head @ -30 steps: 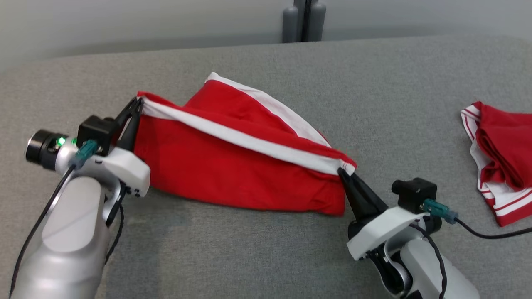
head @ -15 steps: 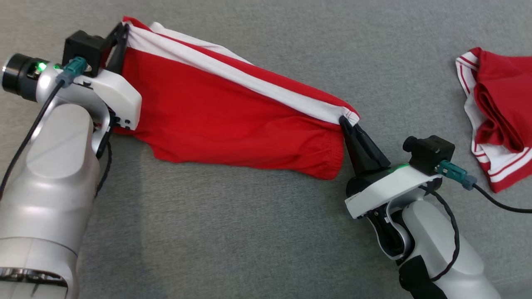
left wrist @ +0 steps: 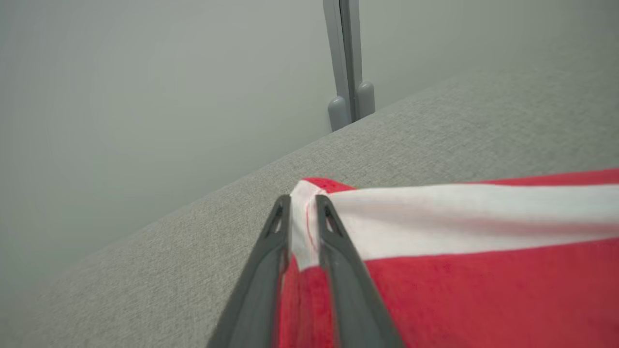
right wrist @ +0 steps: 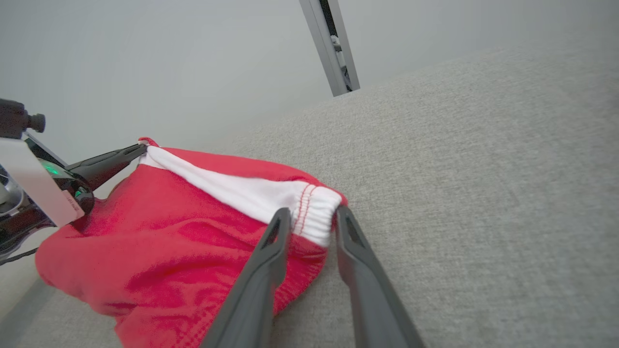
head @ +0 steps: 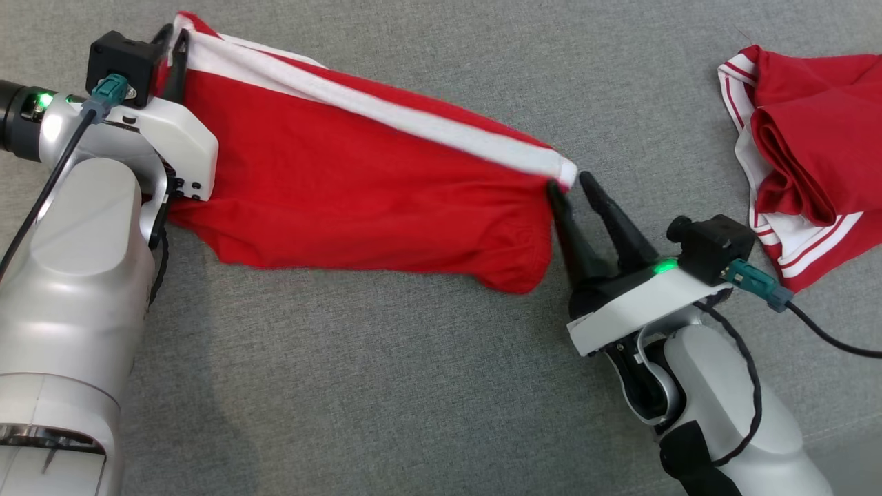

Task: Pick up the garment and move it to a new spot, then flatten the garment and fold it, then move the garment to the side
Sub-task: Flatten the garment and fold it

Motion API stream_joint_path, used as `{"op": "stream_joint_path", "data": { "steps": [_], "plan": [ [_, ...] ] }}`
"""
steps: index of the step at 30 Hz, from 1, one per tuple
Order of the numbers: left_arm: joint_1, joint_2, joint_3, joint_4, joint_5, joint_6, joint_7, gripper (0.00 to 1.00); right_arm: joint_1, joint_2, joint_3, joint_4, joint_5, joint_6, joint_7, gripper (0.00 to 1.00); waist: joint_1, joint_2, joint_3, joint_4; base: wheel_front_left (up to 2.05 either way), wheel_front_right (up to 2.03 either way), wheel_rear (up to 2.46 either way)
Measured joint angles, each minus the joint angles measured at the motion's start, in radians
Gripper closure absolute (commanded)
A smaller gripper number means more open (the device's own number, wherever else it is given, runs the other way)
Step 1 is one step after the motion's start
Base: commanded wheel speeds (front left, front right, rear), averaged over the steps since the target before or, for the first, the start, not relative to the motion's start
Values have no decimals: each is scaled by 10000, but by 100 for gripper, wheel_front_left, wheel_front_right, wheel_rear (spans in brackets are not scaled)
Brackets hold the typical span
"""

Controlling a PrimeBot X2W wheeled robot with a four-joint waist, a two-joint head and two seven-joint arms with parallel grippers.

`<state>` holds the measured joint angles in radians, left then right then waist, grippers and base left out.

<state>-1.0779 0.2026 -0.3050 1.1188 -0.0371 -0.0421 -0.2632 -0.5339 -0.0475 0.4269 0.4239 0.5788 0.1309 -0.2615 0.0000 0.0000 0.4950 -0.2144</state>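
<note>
Garment (head: 358,186) stretches between left claw (head: 174,34) and parted right claw (head: 569,181)

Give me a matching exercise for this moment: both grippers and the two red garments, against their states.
Things:
1. left gripper
2. right gripper
3. garment
4. other garment

States:
A. crumpled, off to the right
B. open, white band end between its fingertips
C. stretched long between the two grippers
D. just starting to open at a white band corner

Pairs: 1-D, 2-B, 3-C, 4-A
</note>
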Motion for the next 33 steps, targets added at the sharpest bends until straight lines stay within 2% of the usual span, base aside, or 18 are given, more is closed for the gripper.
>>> {"op": "stream_joint_path", "data": {
  "steps": [9,15,23,24,25,26,33],
  "plan": [
    [587,-236,430,-134,-633,209,-4,0,537,-12,-993,-479,-1118,-2,-2,0,0,0,-463,255,0,0,0],
    [1092,-460,648,802,-1127,-23,198,0,1109,-8,-1620,-522,-1312,-2,-2,0,0,0,-920,485,0,0,0],
    [1120,-479,648,1429,-1432,-389,1459,0,1301,-6,-1825,-529,-1308,-2,-2,0,0,0,-1170,429,0,0,0],
    [1120,-493,667,1459,-1526,-449,1615,15,1303,-10,-1841,-529,-1300,-2,-2,0,0,0,-1188,408,0,0,0],
    [1121,-495,654,1478,-1555,-458,1697,96,1305,-12,-1850,-531,-1300,-2,-2,0,0,0,-1211,388,0,0,0],
    [1122,-491,637,1494,-1557,-466,1739,100,1315,-8,-1870,-531,-1298,-2,-2,0,0,0,-1241,370,0,0,0],
    [1820,-573,642,1586,-1741,-368,1421,100,1612,-6,-2178,-430,-1565,-2,-2,0,0,0,-1807,385,0,0,0]
  ]
}}
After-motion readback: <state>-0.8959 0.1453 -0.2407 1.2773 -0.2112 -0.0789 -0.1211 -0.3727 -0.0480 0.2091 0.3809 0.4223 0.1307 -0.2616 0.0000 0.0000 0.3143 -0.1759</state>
